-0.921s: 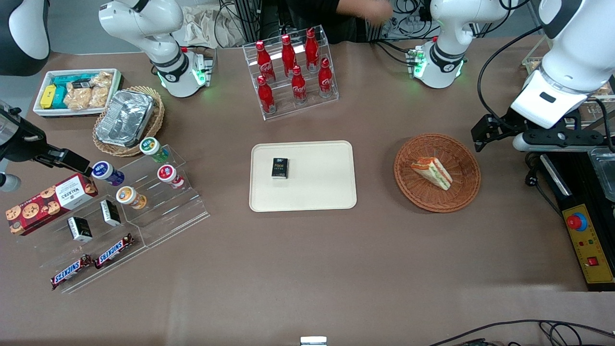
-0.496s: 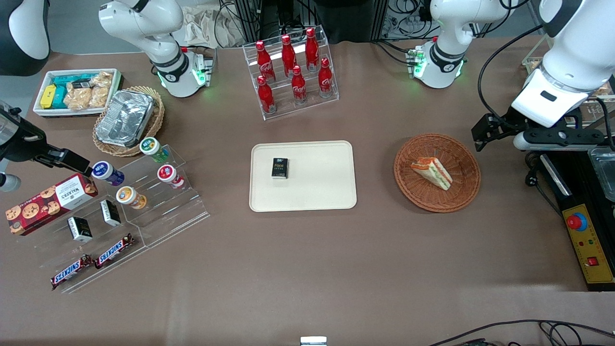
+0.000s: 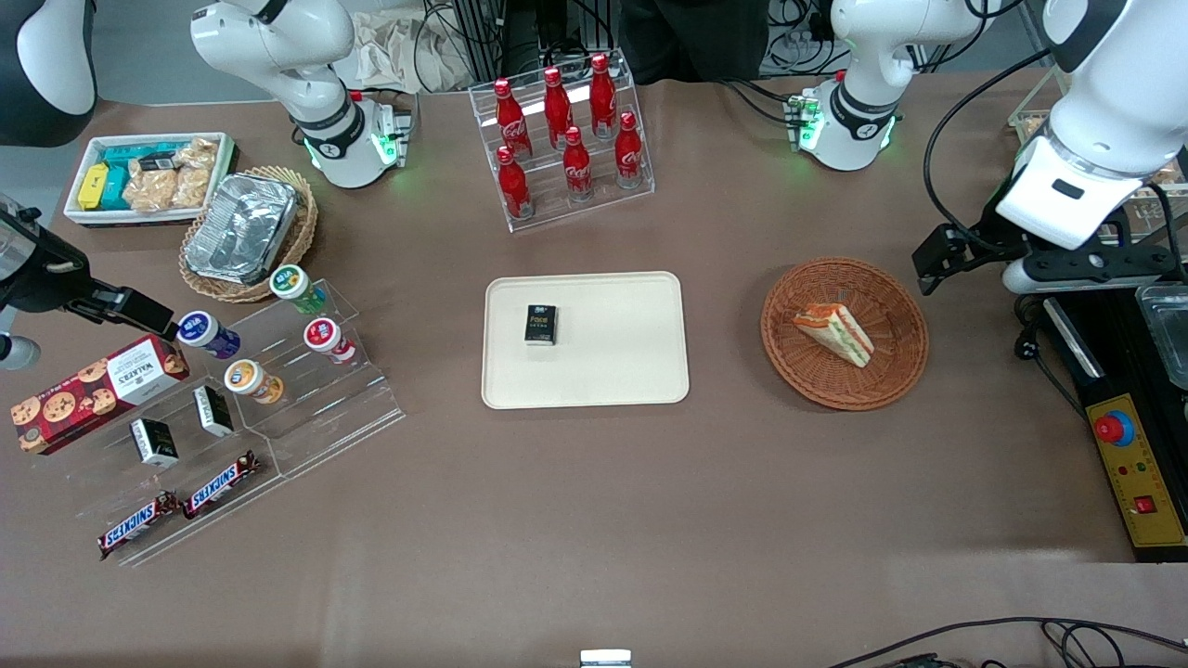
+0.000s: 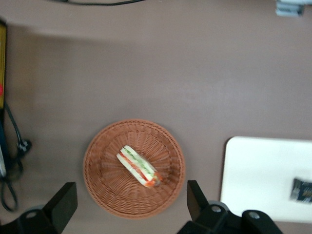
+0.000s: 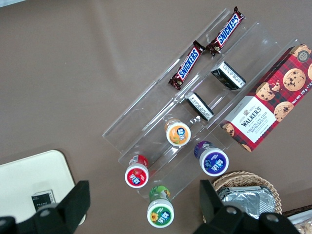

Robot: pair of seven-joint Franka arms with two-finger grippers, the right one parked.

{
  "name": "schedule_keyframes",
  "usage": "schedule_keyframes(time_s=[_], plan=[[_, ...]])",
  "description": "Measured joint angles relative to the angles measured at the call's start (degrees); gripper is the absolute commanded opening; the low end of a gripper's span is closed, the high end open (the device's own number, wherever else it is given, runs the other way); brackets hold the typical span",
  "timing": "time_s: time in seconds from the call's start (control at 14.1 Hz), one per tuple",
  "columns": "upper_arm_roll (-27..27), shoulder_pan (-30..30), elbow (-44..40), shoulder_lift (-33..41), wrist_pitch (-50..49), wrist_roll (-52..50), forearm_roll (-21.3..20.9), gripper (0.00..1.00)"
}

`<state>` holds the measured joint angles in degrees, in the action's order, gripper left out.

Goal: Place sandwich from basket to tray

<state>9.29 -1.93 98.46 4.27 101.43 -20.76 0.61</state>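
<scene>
The sandwich [image 3: 833, 333] [image 4: 140, 166], a pale wedge with red and green filling, lies in the round reddish-brown basket [image 3: 891, 366] [image 4: 105, 190]. The cream tray [image 3: 613, 371] [image 4: 253, 165] lies beside the basket, toward the parked arm's end, and carries a small black box [image 3: 541, 325]. My left gripper [image 3: 931, 260] [image 4: 129, 202] hangs high over the table by the basket's edge nearest the working arm's end. It is open wide and holds nothing. In the left wrist view its black fingers [image 4: 63, 207] show low in the picture, one to each side of the whole basket.
A clear rack of red cola bottles [image 3: 561, 139] stands farther from the front camera than the tray. A control box with a red button [image 3: 1128, 464] lies at the working arm's end. A stepped acrylic stand of cups and snacks [image 3: 251, 390] lies toward the parked arm's end.
The left arm has barely moved. The sandwich, basket and tray have not moved.
</scene>
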Motion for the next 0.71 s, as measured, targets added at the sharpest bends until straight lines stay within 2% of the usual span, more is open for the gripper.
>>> schedule_keyframes(time_s=[0.35,0.71], plan=[[0.21,-0.62,1.87,0.06,-1.19,-21.17,0.00,1.00],[1.26,-1.04,8.74,1.62,-1.40,-37.19,0.01,1.00]])
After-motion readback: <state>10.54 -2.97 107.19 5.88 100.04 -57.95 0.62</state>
